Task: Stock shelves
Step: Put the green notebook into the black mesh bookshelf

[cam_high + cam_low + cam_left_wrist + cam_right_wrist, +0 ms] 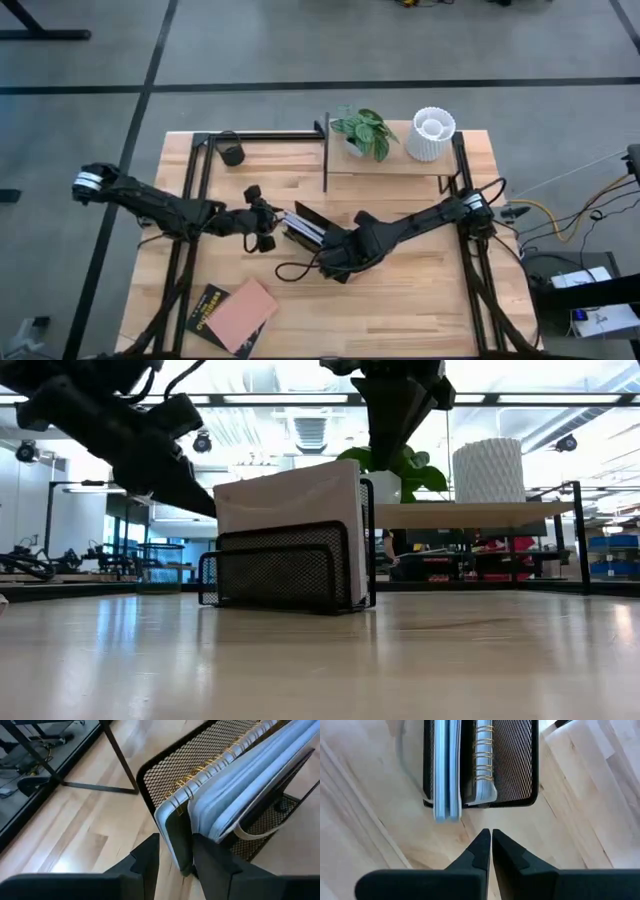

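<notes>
A black mesh book rack [305, 226] stands mid-table and holds pale blue-white binders [444, 770] and a spiral notebook [220, 775] with gold coils. My left gripper [176, 851] is at the rack's left end, shut on the notebook's end. My right gripper [491, 836] hovers shut just off the rack's near end and touches nothing. The shelves [392, 165], a black frame with a pale board, stand at the far edge. They carry a potted plant [365, 131] and a white ribbed pot [432, 134]. My left gripper pinches the spiral notebook's end edge [181, 840] between its two fingers, one on each cover. The fingers slant down from the table's left and lie along the notebook. The notebook stands upright in the rack, coils up.
Two books [232, 315] lie at the near left of the table. A small dark cup [232, 152] stands at the far left beside the black frame rails. A loose cable loop [292, 270] lies in front of the rack.
</notes>
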`<state>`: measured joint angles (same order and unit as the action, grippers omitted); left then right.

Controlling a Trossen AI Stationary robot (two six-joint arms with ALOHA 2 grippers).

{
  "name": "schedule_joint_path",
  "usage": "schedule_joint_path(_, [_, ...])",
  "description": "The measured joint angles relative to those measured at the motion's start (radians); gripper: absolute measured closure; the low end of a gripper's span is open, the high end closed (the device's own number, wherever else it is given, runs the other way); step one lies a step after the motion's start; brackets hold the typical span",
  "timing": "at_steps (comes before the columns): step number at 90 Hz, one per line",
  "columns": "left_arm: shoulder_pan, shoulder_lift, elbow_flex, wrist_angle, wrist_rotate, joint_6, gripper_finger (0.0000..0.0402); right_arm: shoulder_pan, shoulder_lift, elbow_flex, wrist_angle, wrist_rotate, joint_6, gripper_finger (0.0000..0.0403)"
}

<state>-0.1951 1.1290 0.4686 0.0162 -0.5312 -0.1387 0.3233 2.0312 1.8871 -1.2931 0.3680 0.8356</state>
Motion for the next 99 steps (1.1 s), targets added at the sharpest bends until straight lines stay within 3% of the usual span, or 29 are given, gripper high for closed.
schedule_joint_path(25, [0.001,0.0,0.0,-0.04,-0.012,0.011,0.0297,0.0,0.0,0.0,0.001,0.0,0.0,0.0403])
schedule_joint_path(44, [0.002,0.025,-0.001,0.017,-0.116,-0.004,0.0302,0.0,0.0,-0.001,0.006,0.004,-0.001,0.0403])
schedule_joint_path(61, [0.002,0.102,-0.001,0.113,-0.087,0.013,0.0299,0.0,0.0,-0.001,0.023,0.007,-0.01,0.0403])
schedule_joint_path(99, [0.002,0.137,0.002,0.045,-0.085,0.026,0.0296,0.013,0.001,-0.022,0.027,-0.011,0.044,0.0403])
